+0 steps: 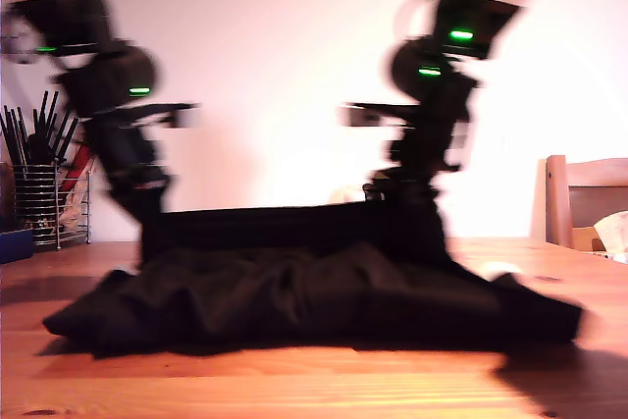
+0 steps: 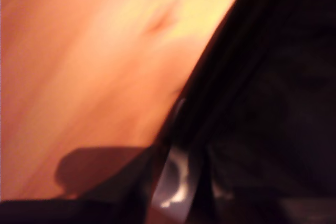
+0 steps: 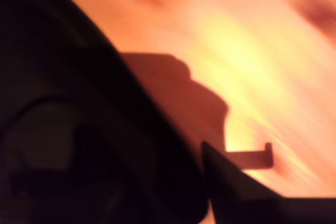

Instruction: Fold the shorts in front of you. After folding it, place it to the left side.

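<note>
black shorts [image 1: 304, 291] lie rumpled, far edge lifted taut.

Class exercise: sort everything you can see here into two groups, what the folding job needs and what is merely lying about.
Belongs to the job:
- black shorts
- wooden table, the work surface

Merely lying about:
- wire holder of dark utensils, exterior view's left
- wooden chair, exterior view's right
- pale object beside the chair, too blurred to name

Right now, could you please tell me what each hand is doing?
My first hand: against the shorts; grip cannot be told.
My second hand: beside the shorts; cannot be told.
</note>
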